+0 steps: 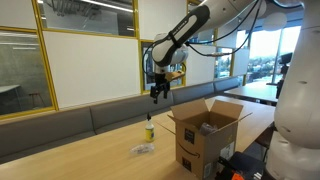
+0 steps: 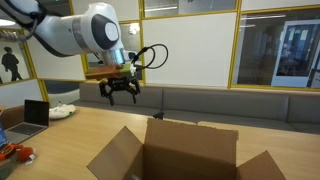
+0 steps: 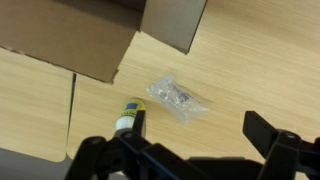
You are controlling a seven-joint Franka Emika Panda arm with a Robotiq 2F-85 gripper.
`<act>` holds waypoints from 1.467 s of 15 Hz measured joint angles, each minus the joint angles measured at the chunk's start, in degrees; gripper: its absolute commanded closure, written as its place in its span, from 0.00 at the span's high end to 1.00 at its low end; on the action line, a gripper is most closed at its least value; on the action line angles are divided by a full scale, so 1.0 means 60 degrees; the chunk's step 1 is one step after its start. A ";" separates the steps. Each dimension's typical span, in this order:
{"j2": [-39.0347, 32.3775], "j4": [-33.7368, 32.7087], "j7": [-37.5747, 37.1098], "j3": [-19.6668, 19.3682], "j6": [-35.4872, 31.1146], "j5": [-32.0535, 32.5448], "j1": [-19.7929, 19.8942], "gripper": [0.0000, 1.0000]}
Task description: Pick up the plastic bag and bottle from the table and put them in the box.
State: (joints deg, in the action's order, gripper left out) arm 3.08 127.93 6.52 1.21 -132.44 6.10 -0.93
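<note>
The gripper hangs high above the table with its jaws apart and holding nothing, so the step in hand looks like the first descent. In the wrist view the bottle stands just beside the plastic bag. Both rest on the wood near the open box, and neither is inside it. To do this well, choose one target, centre the jaws over it and come straight down. The narrow bottle could tip if a finger clips it, and the thin, slack bag wants a low pinch on a raised fold. The table is pale, smooth, level wood. Behind it run a grey bench and glass-walled partitions, and a laptop sits at one end.
</note>
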 measured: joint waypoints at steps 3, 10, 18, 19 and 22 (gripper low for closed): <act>-0.1036 -0.0302 0.1241 0.0094 -0.1124 -0.0582 -0.0147 1.00; -0.3677 -0.1618 0.4876 0.1039 -0.2280 -0.2701 0.0189 1.00; -0.6743 -0.4001 0.7274 0.1945 -0.1810 -0.2539 0.0677 1.00; -0.7124 -0.4298 0.7256 0.1889 -0.1784 -0.2343 0.0647 1.00; -0.8201 -0.5114 0.6935 0.1538 -0.1797 -0.1715 0.0470 1.00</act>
State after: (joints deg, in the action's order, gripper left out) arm -46.13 97.25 48.13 10.44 -143.22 -4.19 1.89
